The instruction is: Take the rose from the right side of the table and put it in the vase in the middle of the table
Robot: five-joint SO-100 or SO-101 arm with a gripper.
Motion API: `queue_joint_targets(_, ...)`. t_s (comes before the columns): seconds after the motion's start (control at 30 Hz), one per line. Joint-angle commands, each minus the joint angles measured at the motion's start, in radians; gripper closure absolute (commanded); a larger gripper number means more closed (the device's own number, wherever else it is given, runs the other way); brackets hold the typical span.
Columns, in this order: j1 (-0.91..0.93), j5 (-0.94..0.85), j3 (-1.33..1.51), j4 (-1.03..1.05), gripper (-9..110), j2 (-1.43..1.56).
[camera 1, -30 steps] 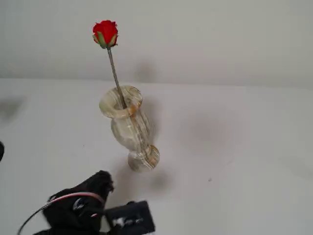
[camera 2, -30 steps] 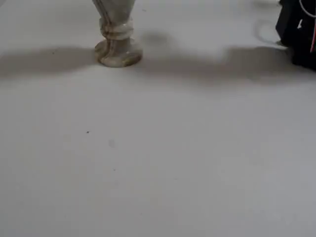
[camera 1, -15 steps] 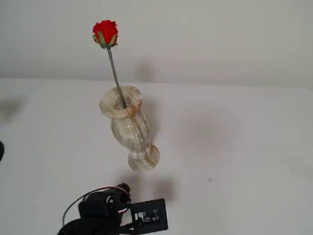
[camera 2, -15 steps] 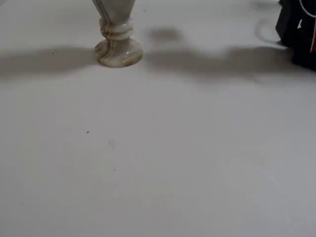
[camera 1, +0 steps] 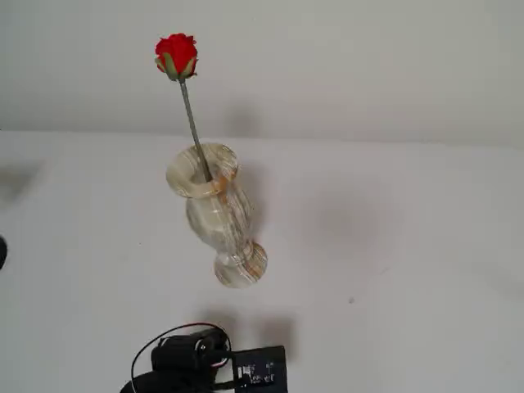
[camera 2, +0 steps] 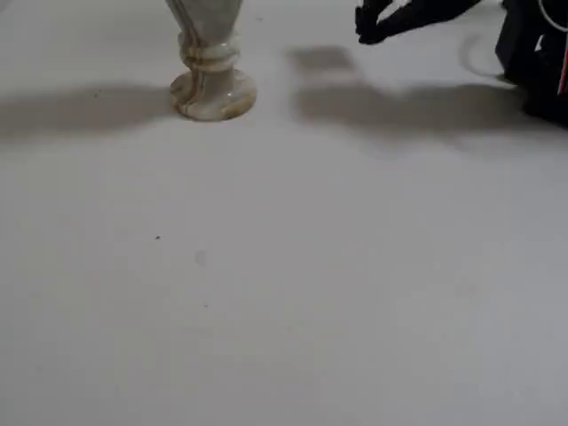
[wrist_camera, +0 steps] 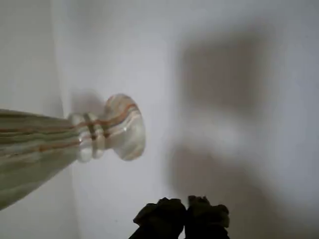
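The artificial rose with a tight red bud, green sepals and a thin grey-green wire-like stem (camera 1: 177, 56) stood in the translucent cream stone vase with brown and orange streaks (camera 1: 214, 211), its stem leaning against the flared rim and passing down into the mouth, the bud well above the rim. The vase had a bulging body, a ribbed narrow neck above the base and a round, polished foot, and it stood upright on the plain white, smooth, matte worktop (camera 1: 393, 246). In the wrist view the arm's black, blunt fingers (wrist_camera: 187, 211) were pressed together at their tips and held nothing; the vase's banded foot (wrist_camera: 124, 127) lay beyond the fingers and to their left, clearly apart from them. In a fixed view the same dark fingers (camera 2: 366, 25) hung above the worktop, to the right of the vase's foot (camera 2: 213, 89), with soft grey shadows spread beneath them.
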Motion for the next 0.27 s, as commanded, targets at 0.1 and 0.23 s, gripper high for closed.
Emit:
queue_joint_targets(0.1,0.003,-0.006,-0.003,-0.025,102,0.015)
queue_joint_targets(0.23,0.006,-0.003,-0.003,-0.025,101,0.015)
